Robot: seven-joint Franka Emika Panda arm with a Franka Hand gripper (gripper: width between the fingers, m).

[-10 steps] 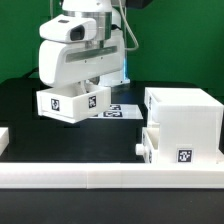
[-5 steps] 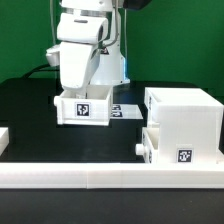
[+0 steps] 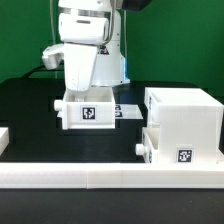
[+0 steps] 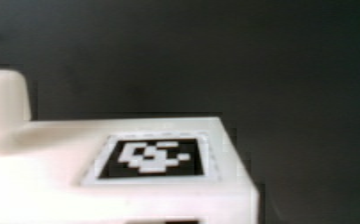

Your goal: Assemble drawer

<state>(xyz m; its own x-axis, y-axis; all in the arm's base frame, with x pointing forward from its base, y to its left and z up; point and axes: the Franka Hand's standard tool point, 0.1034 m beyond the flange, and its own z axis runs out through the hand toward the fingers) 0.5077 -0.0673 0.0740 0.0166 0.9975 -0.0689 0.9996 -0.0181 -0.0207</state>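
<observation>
My gripper [image 3: 88, 96] is shut on a small white drawer box [image 3: 88, 113] and holds it upright, just above the black table, with its tag facing the camera. The fingertips are hidden behind the box. At the exterior view's right stands the white drawer case [image 3: 185, 110]. A second drawer [image 3: 172, 148] with a tag and a knob [image 3: 139, 148] sits in its lower slot. The held box is left of the case and apart from it. In the wrist view the held box [image 4: 88, 170] fills the lower part, showing its tag and one raised white part [image 4: 3, 105].
The marker board [image 3: 128, 111] lies flat on the table behind the held box. A long white rail [image 3: 110, 178] runs along the front edge. A small white piece [image 3: 4, 138] shows at the exterior view's left edge.
The held drawer box was upright, with a corner toward the camera. It has turned to face the camera.
</observation>
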